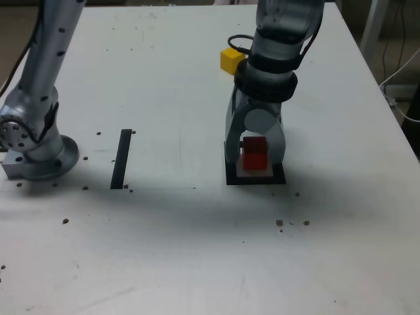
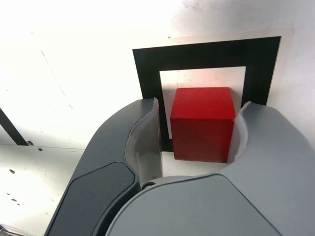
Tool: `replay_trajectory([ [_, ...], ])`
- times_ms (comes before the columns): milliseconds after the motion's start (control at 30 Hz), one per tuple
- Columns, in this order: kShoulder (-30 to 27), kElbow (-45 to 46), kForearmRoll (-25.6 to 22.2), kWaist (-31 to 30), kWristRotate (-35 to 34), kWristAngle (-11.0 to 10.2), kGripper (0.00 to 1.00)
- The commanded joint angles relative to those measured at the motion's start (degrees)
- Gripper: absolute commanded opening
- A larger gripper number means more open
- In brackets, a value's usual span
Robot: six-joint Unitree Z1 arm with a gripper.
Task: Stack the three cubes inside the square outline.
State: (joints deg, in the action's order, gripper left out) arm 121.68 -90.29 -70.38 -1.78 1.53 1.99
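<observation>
At the exterior view's left, the arm's grey base (image 1: 36, 154) is seen bolted to the white surface (image 1: 164, 249), with a link rising out of the top of the picture. Just to its right a straight black strip (image 1: 121, 159) is laid flat on the surface, and small dark specks are scattered around it and further along the near side.

Further right, the square outline (image 1: 256, 177) is found, its thick black frame partly covered by the end effector (image 1: 255, 156), which is pointed downward over it. The red cube (image 1: 254, 153) is seen between the two grey fingers. In the wrist view the red cube (image 2: 202, 123) is shown within the square outline (image 2: 206, 54), resting on the white centre. The end effector (image 2: 197, 132) is parted slightly: a thin gap is visible between the cube and one finger, while on the other side it cannot be told whether the finger is touching the cube.

Behind the arm's wrist in the exterior view, the yellow cube (image 1: 230, 60) is seen on the surface, well apart from the square outline and partly hidden by the arm. A green cube is not made out in either view.
</observation>
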Motion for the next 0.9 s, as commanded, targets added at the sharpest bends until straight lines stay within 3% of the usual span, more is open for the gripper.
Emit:
replay_trajectory([
  [0, 0.23, 0.27, 0.07, 0.25, 0.26, 0.12, 0.98],
  [167, -0.54, 0.65, -0.14, 0.82, 0.77, -0.12, 0.99],
  [433, -5.97, 0.56, -2.75, 4.17, 1.69, -4.76, 0.99],
  [633, -8.52, 0.56, -5.95, 9.95, 3.16, -6.85, 0.99],
  [867, -8.6, -0.54, -6.95, 20.3, 5.24, -7.19, 0.99],
])
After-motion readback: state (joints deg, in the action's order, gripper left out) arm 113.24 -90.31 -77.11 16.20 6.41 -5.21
